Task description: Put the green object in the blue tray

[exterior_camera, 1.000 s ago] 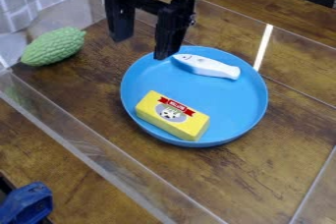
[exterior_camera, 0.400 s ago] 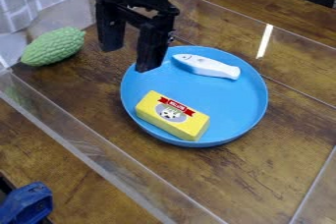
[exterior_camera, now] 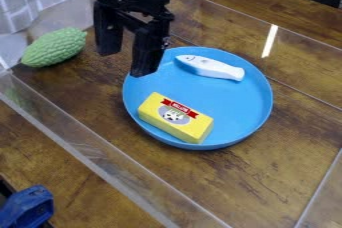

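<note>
The green object (exterior_camera: 55, 47) is a bumpy, oval thing lying on the wooden table at the left. The blue tray (exterior_camera: 247, 112) is a round blue dish in the middle; it holds a yellow packet (exterior_camera: 178, 117) and a white item (exterior_camera: 214, 68). My black gripper (exterior_camera: 126, 56) hangs over the tray's left rim, pointing down, to the right of the green object and apart from it. It is open, and nothing sits between its two fingers.
A clear plastic sheet edge (exterior_camera: 94, 152) runs diagonally across the table in front. A blue object (exterior_camera: 24, 210) sits at the bottom left corner. A pale cloth-like thing (exterior_camera: 8, 44) lies at the far left edge.
The gripper has moved left and a little down, from above the tray's back rim toward the green object. It stays open. Nothing else has shifted.
</note>
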